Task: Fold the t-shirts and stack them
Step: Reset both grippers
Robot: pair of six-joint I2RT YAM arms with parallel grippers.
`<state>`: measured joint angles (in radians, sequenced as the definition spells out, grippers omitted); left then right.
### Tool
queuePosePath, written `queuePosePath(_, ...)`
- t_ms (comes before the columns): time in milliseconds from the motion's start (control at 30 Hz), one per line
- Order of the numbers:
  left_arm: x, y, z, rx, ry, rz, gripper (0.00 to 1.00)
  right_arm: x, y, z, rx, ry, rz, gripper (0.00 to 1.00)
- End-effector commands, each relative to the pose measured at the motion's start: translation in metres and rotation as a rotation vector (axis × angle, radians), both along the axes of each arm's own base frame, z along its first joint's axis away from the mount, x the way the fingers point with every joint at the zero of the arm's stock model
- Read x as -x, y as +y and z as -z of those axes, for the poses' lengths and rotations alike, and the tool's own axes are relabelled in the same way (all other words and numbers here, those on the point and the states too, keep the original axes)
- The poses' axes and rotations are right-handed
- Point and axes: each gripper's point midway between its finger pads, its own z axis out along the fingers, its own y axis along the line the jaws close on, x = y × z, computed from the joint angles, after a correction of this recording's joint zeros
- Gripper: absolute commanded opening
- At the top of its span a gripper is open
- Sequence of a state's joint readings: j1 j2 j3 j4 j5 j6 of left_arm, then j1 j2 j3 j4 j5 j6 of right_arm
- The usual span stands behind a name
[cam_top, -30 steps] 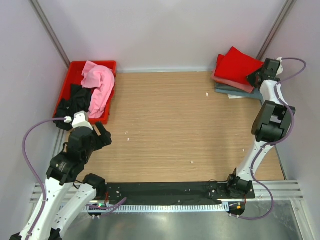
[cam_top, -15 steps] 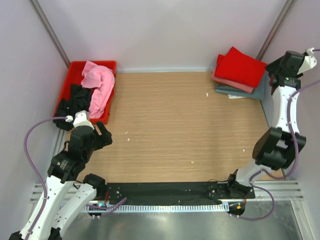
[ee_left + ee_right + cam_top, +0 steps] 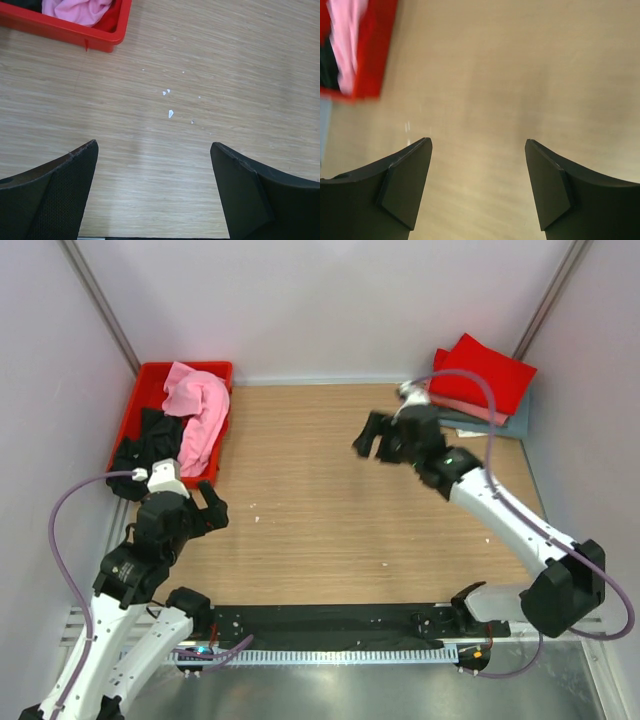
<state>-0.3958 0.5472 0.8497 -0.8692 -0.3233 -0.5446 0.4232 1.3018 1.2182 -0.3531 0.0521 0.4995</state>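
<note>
Inside the crate (image 3: 148, 378), the light pink shirt (image 3: 198, 410) lies bunched. Its length runs far to near along the crate's right wall, and the black shirt (image 3: 140, 445) is crumpled to its left. Far right of the crate three folded shirts are piled: the red shirt (image 3: 485, 372) on top, skewed, over the salmon shirt (image 3: 470, 409) and the grey-blue shirt (image 3: 510, 426). The left gripper (image 3: 154, 150), just on the near side of the crate, and the right gripper (image 3: 479, 145), right of the crate, both gape wide and hold nothing. Five shirts, two grippers.
</note>
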Motion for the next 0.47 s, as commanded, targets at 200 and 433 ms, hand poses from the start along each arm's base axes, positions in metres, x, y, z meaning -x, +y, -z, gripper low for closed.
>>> queuePosePath(200, -0.002, -0.004, -0.022, 0.023, -0.099, 0.039, 0.96, 0.11, 0.101, 0.08, -0.003, 0.055, -0.274, 0.84)
queuePosePath(433, 0.001, 0.01, -0.032, 0.006, -0.148, -0.02, 0.97, 0.119, 0.084, 0.108, 0.031, 0.114, -0.223, 0.84)
